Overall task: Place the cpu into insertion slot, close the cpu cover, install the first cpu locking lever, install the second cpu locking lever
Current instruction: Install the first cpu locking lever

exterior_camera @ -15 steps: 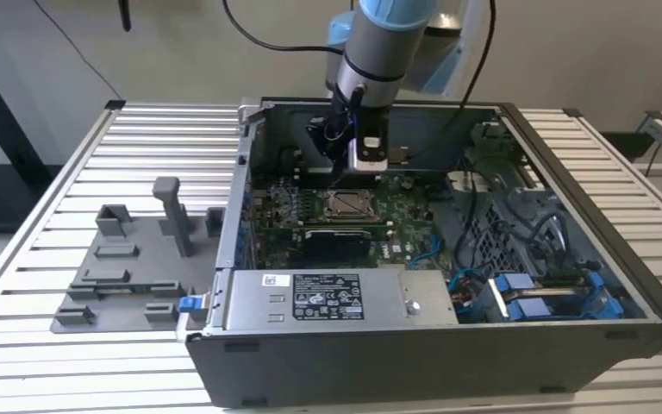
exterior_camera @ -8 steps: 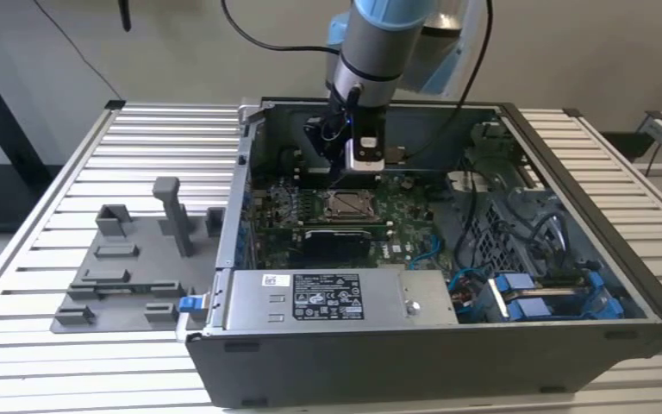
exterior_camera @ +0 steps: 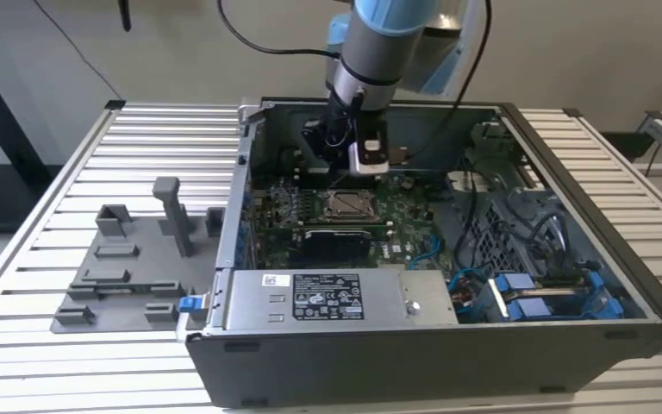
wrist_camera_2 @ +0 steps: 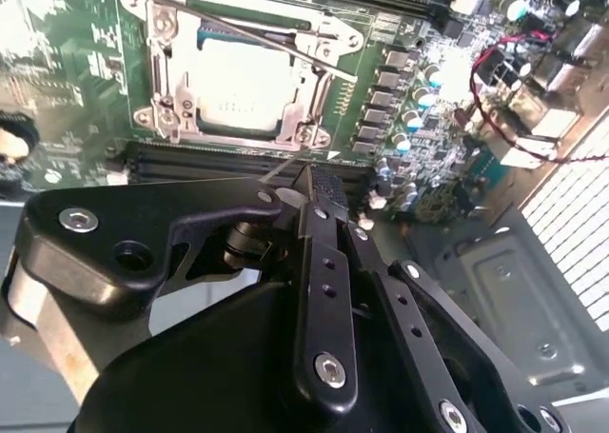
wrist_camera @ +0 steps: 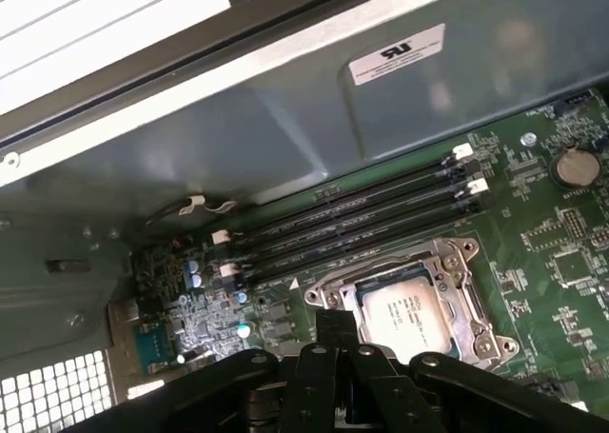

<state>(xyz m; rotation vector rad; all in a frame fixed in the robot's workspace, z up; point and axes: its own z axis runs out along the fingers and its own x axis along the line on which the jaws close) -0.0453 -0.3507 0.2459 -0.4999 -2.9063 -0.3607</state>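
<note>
Fixture tray [exterior_camera: 113,285]: grey, with upright holders, on the slatted table at the exterior view's left, beside the open computer case [exterior_camera: 423,362].
Motherboard [exterior_camera: 406,228]: green, lying flat on the case floor.
Insertion slot [exterior_camera: 348,205]: mid-board, directly beneath the arm's wrist.
Cpu [wrist_camera_2: 238,81]: seated flat in the slot with its silvery top facing up.
Cpu cover [wrist_camera_2: 169,67]: appears to be down, its metal frame bordering the chip all round.
Locking lever [wrist_camera_2: 257,38]: a thin rod slanting across the cover in the second wrist view. It looks unlatched.
Gripper [wrist_camera_2: 319,181]: fingers drawn together with nothing visible between them.
Gripper relative to cpu: the tip hangs over the long black memory slots [wrist_camera_2: 190,157], just beside the socket's edge and apart from the chip. A thin wire end lies close to the tip, but I cannot tell whether they touch.
Step in hand: most likely the first locking lever, since chip and cover look settled.
What it calls for: pressing the rod down and sideways until it tucks under its catch, without the tip scraping the cover.
</note>
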